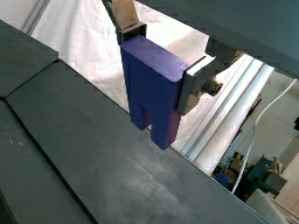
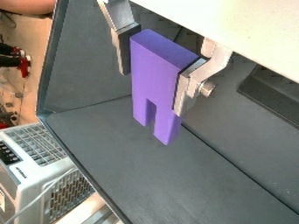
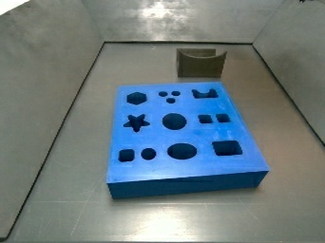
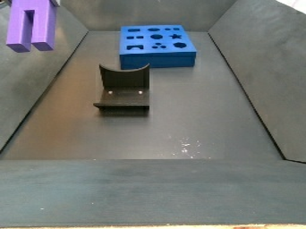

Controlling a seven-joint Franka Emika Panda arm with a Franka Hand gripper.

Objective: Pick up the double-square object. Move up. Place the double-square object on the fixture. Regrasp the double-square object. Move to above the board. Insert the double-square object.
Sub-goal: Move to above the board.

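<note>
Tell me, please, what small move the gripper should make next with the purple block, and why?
Probably carry it toward the fixture and begin lowering. The gripper holds the double-square object high, prongs down, at the upper edge of a side view, while the fixture sits empty on the floor, apart from the board.

Lab test rig: grey walled bin, blue cut-out board, claw.

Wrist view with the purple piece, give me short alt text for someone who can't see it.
The gripper holds the light-purple double-square object between its silver fingers, prongs pointing down, raised above a bare dark grey floor. A metal grille sits at one corner.
</note>
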